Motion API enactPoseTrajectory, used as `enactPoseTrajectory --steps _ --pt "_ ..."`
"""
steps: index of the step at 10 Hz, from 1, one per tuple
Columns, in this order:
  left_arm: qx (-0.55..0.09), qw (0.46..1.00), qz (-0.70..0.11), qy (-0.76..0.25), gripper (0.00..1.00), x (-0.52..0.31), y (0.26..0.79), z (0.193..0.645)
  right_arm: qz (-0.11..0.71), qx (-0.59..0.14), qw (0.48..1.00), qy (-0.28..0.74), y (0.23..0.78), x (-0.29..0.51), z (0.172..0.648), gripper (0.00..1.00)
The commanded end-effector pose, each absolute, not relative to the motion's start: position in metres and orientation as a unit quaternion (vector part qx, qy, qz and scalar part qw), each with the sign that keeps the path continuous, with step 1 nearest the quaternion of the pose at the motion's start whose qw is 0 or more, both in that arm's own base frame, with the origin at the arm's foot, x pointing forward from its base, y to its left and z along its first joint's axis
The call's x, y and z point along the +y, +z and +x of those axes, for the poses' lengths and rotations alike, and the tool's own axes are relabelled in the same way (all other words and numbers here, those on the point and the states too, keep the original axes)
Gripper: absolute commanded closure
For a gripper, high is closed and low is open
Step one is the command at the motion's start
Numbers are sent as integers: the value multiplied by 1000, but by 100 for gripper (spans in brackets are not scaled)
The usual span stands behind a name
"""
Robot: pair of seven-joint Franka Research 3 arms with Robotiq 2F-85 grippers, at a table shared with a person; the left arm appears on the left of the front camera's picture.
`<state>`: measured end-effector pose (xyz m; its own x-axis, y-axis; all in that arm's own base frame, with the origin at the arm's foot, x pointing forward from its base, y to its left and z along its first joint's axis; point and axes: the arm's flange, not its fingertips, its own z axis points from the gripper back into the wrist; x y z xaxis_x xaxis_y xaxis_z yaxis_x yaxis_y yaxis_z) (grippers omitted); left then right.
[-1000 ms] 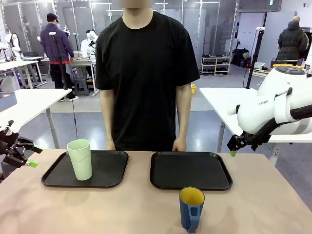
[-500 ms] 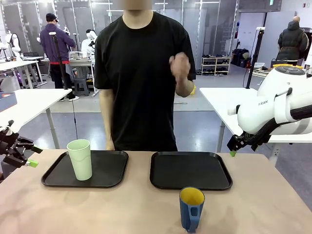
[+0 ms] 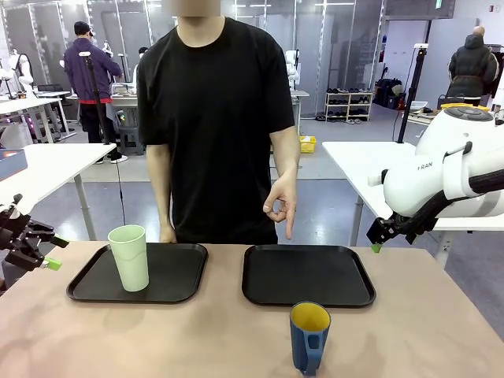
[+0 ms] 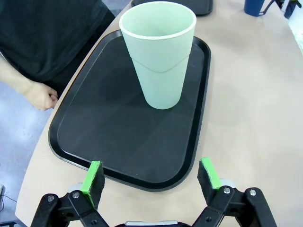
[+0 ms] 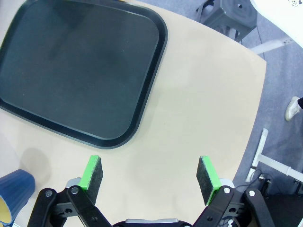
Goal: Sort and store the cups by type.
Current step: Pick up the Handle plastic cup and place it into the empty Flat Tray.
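- My right gripper (image 5: 150, 172) hangs with its fingers spread wide and nothing between them, looking down on bare table (image 5: 203, 94) just beside the right tray (image 5: 71, 61).
- From it the blue mug (image 5: 14, 189) sits in the wrist view's lower-left corner, well outside the finger line.
- In the front view the mug stands upright on the table on my side of the right tray, handle toward me. I judge the right arm the nearer one.
- My left gripper (image 4: 151, 175) is spread too, aimed at the mint tumbler (image 4: 158, 52), which is upright on the left tray (image 4: 118, 137).
- The person's hand (image 3: 281, 206) points down at the right tray's far rim.
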<state>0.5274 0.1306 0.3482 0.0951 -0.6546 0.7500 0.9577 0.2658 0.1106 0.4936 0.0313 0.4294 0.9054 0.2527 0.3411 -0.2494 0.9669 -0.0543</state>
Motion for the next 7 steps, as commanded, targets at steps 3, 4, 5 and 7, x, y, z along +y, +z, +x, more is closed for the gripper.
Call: enactPoseTrajectory --steps 3,4,5,7 --pt "-373 699 -214 -571 0 133 349 531 -5 -178 976 127 430 30 493 0" --pt "-373 699 -214 -571 0 133 349 531 -5 -178 976 127 430 30 493 0" --pt "-373 699 -214 -571 0 133 349 531 -5 -178 976 127 430 30 493 0" --pt "-373 699 -214 -571 0 133 349 531 -26 -165 965 203 436 44 495 0"
